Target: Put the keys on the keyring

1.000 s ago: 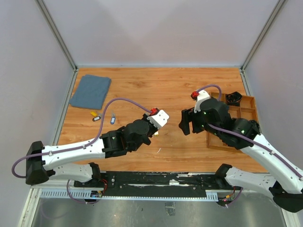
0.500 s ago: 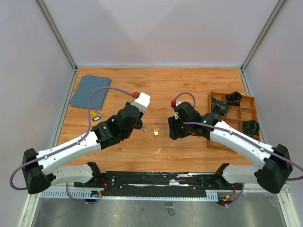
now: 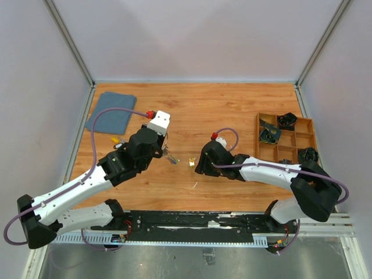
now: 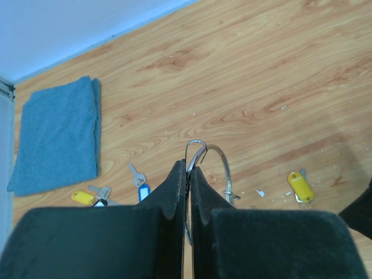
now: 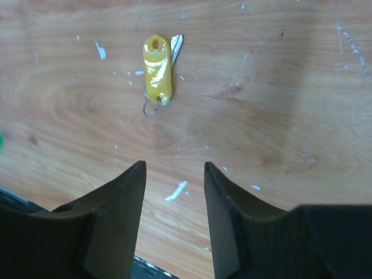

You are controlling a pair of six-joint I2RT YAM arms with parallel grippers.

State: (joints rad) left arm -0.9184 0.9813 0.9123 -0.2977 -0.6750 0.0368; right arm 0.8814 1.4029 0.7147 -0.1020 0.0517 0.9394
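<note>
Silver keyring [image 4: 197, 143], yellow key [image 5: 158, 70], blue cloth [image 4: 55, 136]

We read this as a robotics lab cell: a left arm [image 3: 75, 189] and a right arm [image 3: 261, 171] are bolted to a black rail [image 3: 192, 220] at the near edge of a wood-grain bench [image 3: 221, 104], blank pale panels [image 3: 192, 35] on metal posts [image 3: 70, 40] box it in on three sides, purple cables [image 3: 119, 108] loop along the arms, and a wooden sorting tray [image 3: 314, 133] sits at the right
</note>
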